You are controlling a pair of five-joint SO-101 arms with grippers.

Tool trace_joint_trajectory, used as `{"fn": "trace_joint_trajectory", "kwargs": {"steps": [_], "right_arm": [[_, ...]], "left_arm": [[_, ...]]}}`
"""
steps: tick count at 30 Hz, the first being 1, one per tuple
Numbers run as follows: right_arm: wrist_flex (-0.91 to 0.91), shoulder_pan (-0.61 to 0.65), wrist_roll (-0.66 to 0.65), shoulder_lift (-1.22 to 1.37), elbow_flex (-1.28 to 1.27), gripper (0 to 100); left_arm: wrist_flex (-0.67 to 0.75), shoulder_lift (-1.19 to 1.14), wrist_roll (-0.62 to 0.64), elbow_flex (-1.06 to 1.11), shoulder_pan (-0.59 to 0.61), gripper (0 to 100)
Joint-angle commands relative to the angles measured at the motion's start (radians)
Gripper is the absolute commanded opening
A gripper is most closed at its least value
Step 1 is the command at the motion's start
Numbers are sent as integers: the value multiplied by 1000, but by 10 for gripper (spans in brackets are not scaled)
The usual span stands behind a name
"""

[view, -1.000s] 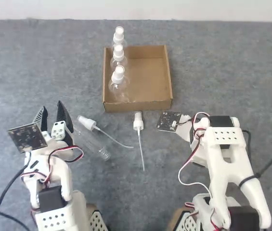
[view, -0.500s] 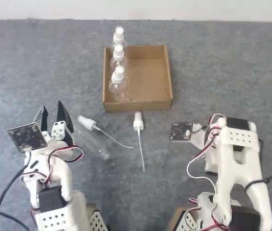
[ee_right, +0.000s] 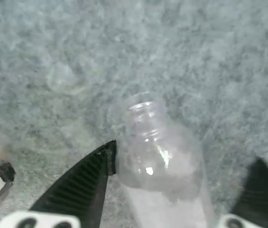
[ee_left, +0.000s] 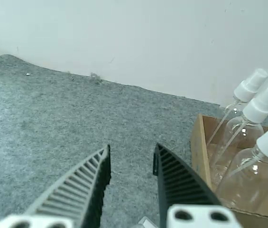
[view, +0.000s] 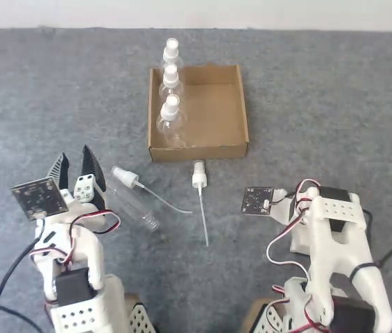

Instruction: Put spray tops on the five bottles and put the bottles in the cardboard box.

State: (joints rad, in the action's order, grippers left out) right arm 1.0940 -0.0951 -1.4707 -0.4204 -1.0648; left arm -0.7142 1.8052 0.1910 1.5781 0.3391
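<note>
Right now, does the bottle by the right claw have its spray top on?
Off. The bottle in the open right claw shows a bare, open neck.

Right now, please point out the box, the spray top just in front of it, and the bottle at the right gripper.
box [view: 199, 150], high view, on its front wall.
spray top [view: 199, 175], high view, on its white head.
bottle [ee_right: 160, 156], right wrist view, on its clear body.
</note>
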Motion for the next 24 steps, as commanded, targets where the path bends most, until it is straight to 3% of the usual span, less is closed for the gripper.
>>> {"fn": "trace_joint_trajectory", "kwargs": {"steps": [1,4,7,16,24], "right_arm": [[-12,-10,17,-77,11,139],[-12,-10,17,-77,11,61],[-12,-10,57,-79,15,59],[-4,108,379,-79,120,56],[226,229,709,-79,290,59]], "left_arm": [[31,15,-9,-12,3,141],[31,15,-9,-12,3,141],[31,15,-9,-12,3,141],[31,15,-9,-12,3,141],[31,15,-9,-12,3,141]]}}
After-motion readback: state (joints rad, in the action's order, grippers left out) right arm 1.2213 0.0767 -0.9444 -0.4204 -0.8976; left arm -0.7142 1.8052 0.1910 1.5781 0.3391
